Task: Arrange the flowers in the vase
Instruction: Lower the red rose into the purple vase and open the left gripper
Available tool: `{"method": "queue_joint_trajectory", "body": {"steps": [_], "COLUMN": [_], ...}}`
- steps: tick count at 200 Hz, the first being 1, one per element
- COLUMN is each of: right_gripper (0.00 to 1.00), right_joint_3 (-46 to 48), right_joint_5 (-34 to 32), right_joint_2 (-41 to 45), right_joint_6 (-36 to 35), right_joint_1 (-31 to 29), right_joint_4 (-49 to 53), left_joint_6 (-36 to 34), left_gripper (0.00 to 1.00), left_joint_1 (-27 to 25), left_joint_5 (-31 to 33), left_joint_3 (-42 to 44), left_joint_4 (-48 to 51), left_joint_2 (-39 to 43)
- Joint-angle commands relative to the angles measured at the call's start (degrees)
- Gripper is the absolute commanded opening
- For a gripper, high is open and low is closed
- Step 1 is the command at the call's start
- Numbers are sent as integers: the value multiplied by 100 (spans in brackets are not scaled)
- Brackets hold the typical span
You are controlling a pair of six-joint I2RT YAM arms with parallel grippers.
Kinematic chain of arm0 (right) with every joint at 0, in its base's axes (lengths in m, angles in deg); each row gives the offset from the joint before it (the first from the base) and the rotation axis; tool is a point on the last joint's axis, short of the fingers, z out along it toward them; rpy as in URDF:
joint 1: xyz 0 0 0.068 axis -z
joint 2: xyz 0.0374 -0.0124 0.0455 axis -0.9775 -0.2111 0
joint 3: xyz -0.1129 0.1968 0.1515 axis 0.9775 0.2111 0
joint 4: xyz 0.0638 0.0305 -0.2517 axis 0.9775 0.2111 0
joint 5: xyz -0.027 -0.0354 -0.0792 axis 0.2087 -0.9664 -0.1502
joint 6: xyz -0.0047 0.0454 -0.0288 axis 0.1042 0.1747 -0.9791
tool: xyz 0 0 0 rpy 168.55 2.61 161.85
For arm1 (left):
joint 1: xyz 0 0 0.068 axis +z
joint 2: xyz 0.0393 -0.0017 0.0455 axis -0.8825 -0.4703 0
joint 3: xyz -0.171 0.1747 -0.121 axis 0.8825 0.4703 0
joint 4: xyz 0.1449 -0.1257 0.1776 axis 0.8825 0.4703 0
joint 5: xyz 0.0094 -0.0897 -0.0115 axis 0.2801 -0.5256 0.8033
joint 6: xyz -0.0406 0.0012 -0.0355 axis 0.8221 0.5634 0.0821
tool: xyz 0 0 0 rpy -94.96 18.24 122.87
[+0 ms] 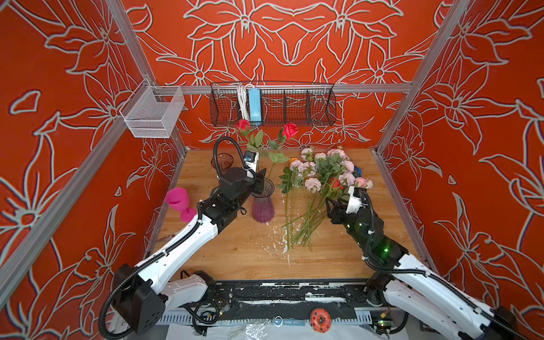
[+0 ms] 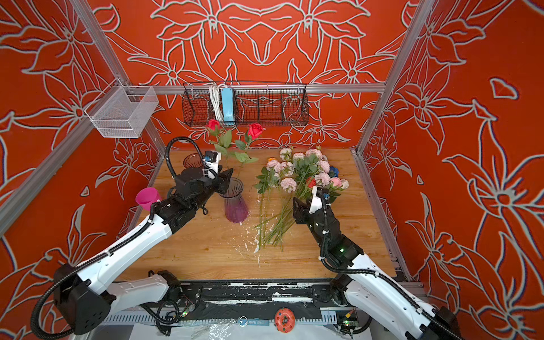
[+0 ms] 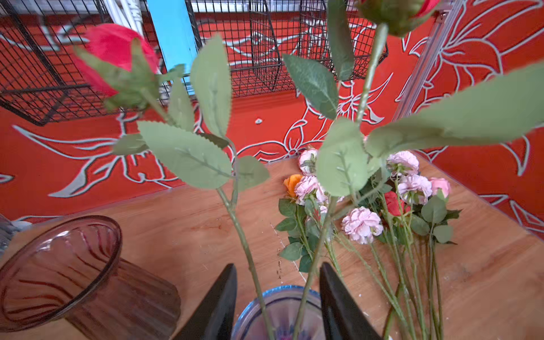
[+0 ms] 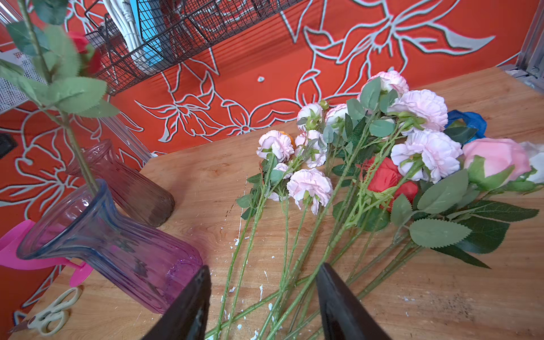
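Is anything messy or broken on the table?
Yes, a little. White flecks are scattered over the wooden table beside the stem ends of the loose flowers, like chipped paint. I cannot tell what they are.

Purple vase (image 1: 263, 209), red roses (image 1: 290, 130), pink goblet (image 1: 177, 199)

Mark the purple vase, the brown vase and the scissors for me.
purple vase (image 1: 263, 209): in a top view, on its lower glass wall.
brown vase (image 4: 138, 191): right wrist view, on its ribbed side.
scissors (image 4: 41, 318): right wrist view, where the cream handles join.
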Motion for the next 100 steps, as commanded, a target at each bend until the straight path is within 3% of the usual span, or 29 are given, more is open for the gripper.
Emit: {"method": "queue_joint_trajectory", "body": {"steps": [1, 46, 81, 100], "right_gripper": [59, 61, 61, 61], "right_joint_3": [-105, -209, -471, -672], "right_joint_5": [-84, -33, -22, 39], "right_joint_2": [1, -438, -1105, -1511], "right_joint_6": [-14, 47, 102, 108], "right_joint_1": [-13, -14, -13, -15], "right_joint_4": [-1, -28, 138, 277], "left_joint_6": [197, 750, 1461, 1252], "left_gripper": [52, 60, 64, 67], "left_joint_1": [12, 12, 12, 12], "left_joint_5": [-155, -212, -150, -242], "left_joint_3": [-174, -94, -247, -316], "left_joint_4": [226, 82, -378, -525], "left_joint_2": [617, 1424, 1203, 995]}}
